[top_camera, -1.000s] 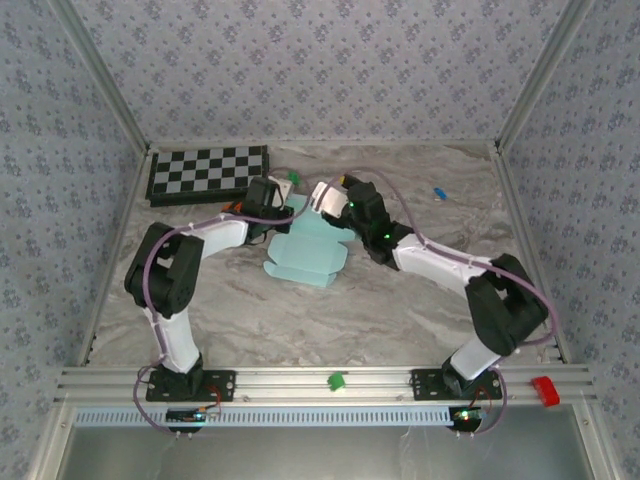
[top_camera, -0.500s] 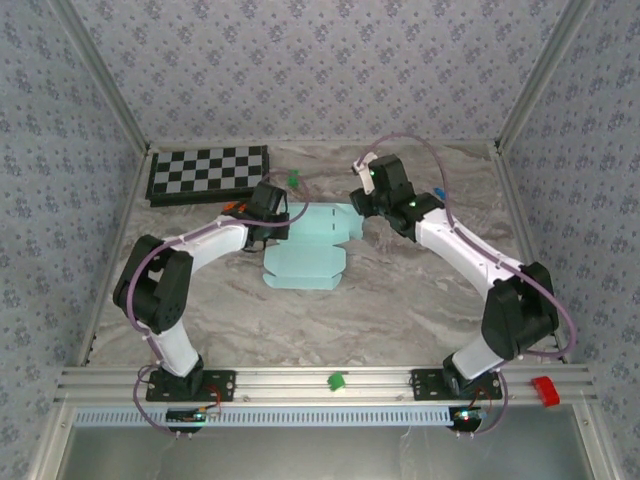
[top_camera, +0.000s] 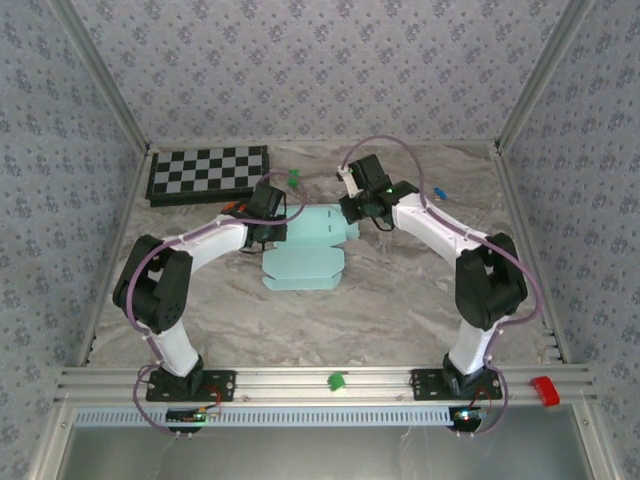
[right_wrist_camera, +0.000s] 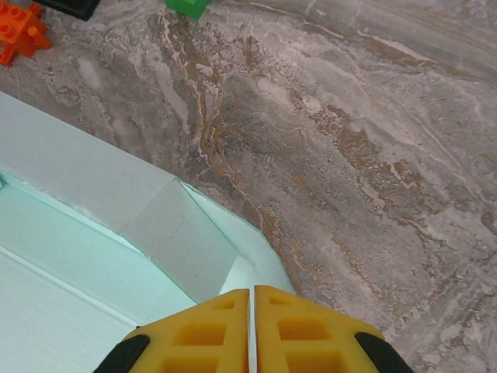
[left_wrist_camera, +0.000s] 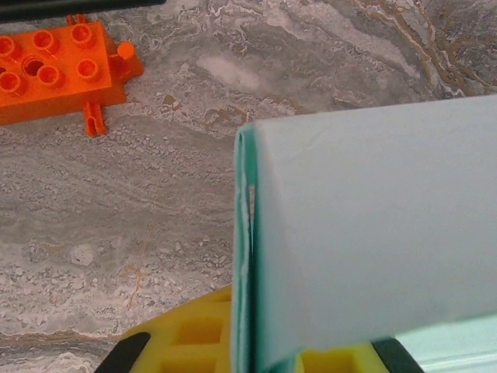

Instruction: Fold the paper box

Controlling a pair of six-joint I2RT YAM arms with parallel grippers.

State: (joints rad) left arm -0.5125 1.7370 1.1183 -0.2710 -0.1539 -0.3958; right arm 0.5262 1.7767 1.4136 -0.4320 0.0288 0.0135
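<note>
Presently | paper box (top_camera: 305,262): mid-table between the arms, part-folded | left gripper (left_wrist_camera: 247,343): clamped on a raised flap | right gripper (right_wrist_camera: 251,315): jaws nearly closed above the card's right corner, holding nothing | risk: opposing pulls may tear or crease the thin card.

You've got the paper box (top_camera: 305,250) lying flat mid-table, between the two arms. The left gripper (top_camera: 270,232) sits at its left edge, and the right gripper (top_camera: 351,213) above its far right corner. The checkerboard (top_camera: 208,173) is in the far left corner, with a small brick (left_wrist_camera: 54,70) just in front of it, left of the box.
</note>
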